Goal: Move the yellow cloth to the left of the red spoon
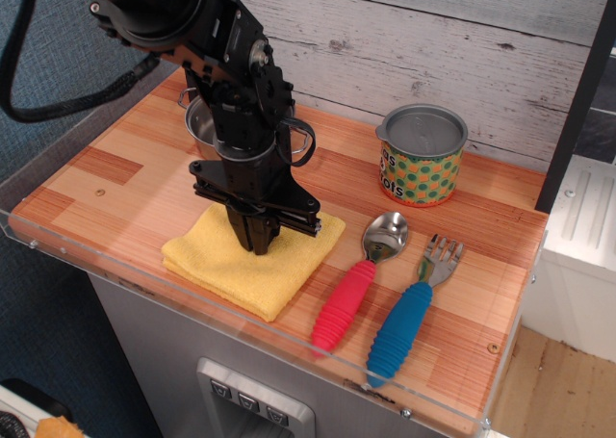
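The yellow cloth (245, 265) lies flat on the wooden counter, just left of the red spoon (358, 280), a narrow strip of wood between them. The spoon has a shiny metal bowl toward the back and a ribbed red-pink handle toward the front. My black gripper (256, 243) points straight down with its fingertips pressed together into the middle of the cloth. The fingers look shut on a pinch of the cloth.
A blue-handled fork (409, 313) lies right of the spoon. A patterned tin can (421, 157) stands at the back right. A steel pan (207, 120) sits behind my arm, mostly hidden. A clear plastic lip (192, 308) runs along the counter's front edge.
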You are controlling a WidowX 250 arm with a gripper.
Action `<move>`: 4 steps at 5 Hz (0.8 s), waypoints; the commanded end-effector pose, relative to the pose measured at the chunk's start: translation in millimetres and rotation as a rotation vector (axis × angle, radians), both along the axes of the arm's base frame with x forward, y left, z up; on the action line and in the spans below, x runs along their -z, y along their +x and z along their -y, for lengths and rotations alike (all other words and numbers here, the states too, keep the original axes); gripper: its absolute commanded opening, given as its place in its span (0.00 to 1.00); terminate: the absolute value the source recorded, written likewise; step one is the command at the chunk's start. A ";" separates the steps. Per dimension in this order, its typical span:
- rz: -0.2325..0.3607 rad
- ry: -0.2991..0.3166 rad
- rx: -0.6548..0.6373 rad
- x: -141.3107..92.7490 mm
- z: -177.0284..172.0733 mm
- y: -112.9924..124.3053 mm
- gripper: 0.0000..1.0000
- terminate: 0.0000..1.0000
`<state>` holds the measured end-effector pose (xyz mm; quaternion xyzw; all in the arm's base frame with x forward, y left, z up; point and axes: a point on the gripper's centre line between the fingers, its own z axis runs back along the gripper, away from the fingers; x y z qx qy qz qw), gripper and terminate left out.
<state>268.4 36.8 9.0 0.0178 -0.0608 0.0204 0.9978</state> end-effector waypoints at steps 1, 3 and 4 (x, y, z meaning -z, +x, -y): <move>0.026 0.029 -0.038 -14.2 -13.4 -1.7 0.00 0.00; 0.045 0.038 -0.015 -25.9 -8.8 2.4 1.00 0.00; 0.070 0.036 0.001 -35.2 -8.3 4.5 1.00 0.00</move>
